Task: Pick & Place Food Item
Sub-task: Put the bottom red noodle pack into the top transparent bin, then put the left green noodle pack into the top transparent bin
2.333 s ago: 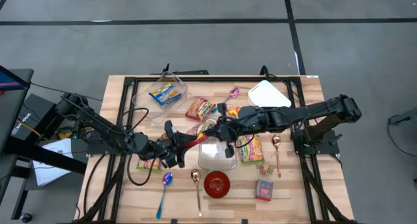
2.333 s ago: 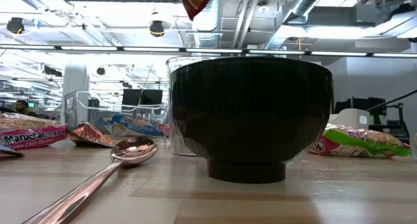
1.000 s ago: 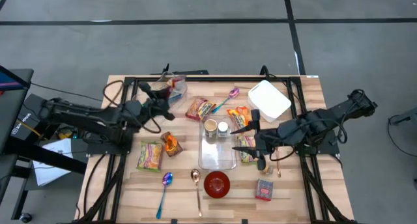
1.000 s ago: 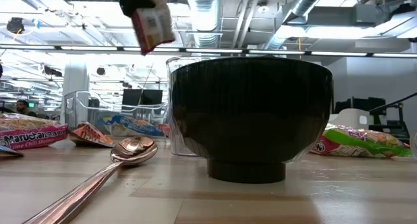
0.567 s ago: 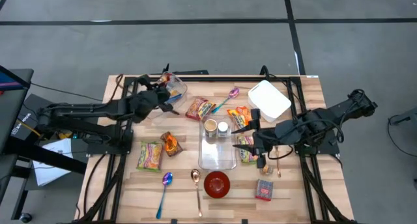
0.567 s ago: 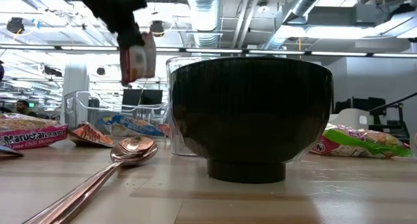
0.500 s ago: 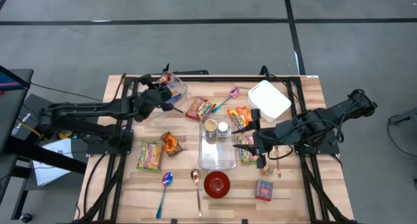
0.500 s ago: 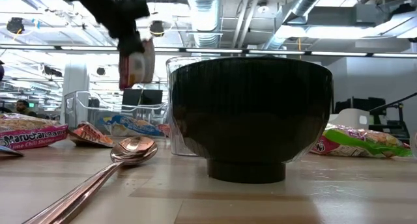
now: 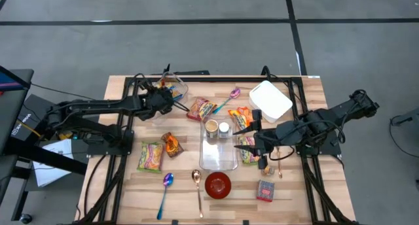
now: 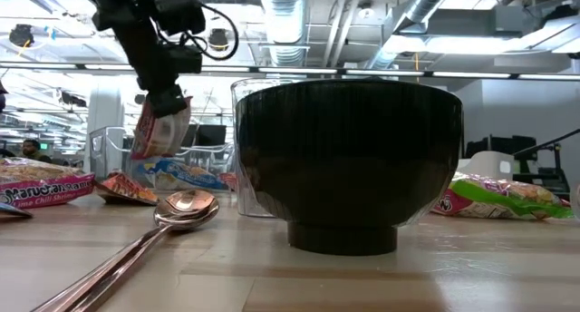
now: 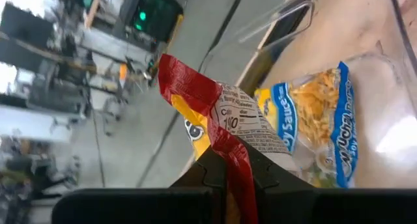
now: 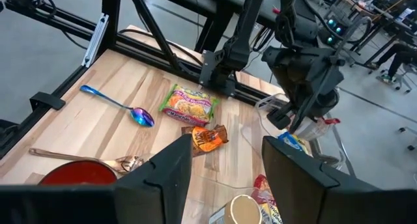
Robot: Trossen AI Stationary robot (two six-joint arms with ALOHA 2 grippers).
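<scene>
High view: the left gripper [image 9: 171, 97] hangs over the clear plastic tub [image 9: 171, 86] at the back-left of the wooden bench [image 9: 288, 186], its fingers clamped on a small red-and-white snack packet [image 9: 175, 93]. The right gripper [image 9: 256, 141] waits beside the clear rectangular container [image 9: 218, 156] mid-bench, above the green noodle packet [image 9: 248, 150].

Low view: the red-and-white snack packet [image 10: 159, 131] dangles tilted from the left gripper [image 10: 169, 102], above and clear of the blue-and-yellow noodle packet [image 10: 181, 175] lying in the tub. A copper spoon [image 10: 136, 239] and a dark ribbed bowl [image 10: 350, 163] sit in the foreground.

Left wrist view: the fingers [image 11: 207, 175] pinch only the packet's [image 11: 212, 120] lower edge, with the blue-and-yellow packet [image 11: 313, 123] and the tub wall [image 11: 384, 74] beyond.

Right wrist view: the right fingers [image 12: 159, 168] stand apart, holding nothing, and the left arm with its packet [image 12: 313, 127] shows far off by the tub.

The risk, as I judge it: the packet hangs near the tub's rim and is held by one thin edge. Released from here, it could catch the wall and land outside, or slip early if the arm swings.
</scene>
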